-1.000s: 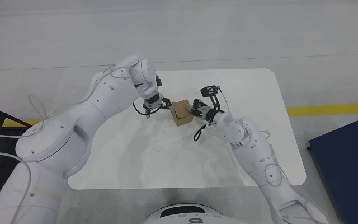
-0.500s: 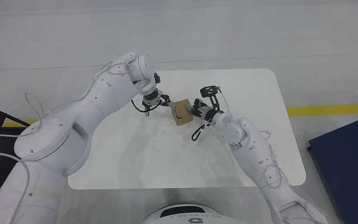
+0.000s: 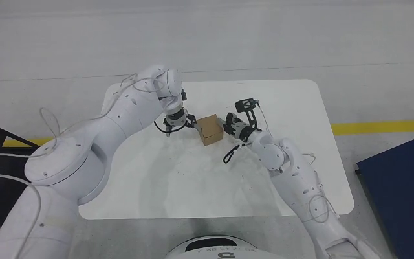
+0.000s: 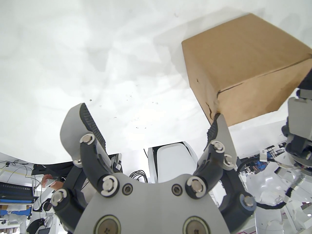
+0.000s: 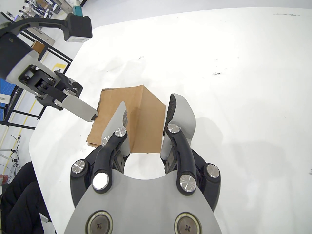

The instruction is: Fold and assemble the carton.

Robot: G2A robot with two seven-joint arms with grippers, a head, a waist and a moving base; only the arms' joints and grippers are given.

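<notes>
Cardboard is likely making the small brown box-shaped carton (image 3: 210,129) light, stiff yet dentable, best pinched across opposite faces; it is sitting near the middle of the white table (image 3: 291,116). The left gripper (image 4: 150,112) and right gripper (image 5: 148,99), both spread open, are flanking it, everything sitting hardly shifted since a second ago.

One brown carton (image 3: 210,129) is sitting on one white table (image 3: 291,107). Two grippers are flanking it, the left gripper (image 4: 150,113) and the right gripper (image 5: 148,102), each being carried by one of two white arms. Each gripper is showing two fingers (image 4: 80,120), making four in all. One yellow line (image 3: 372,127) is running across the floor, and one dark blue panel (image 3: 394,178) is lying beside the table.
</notes>
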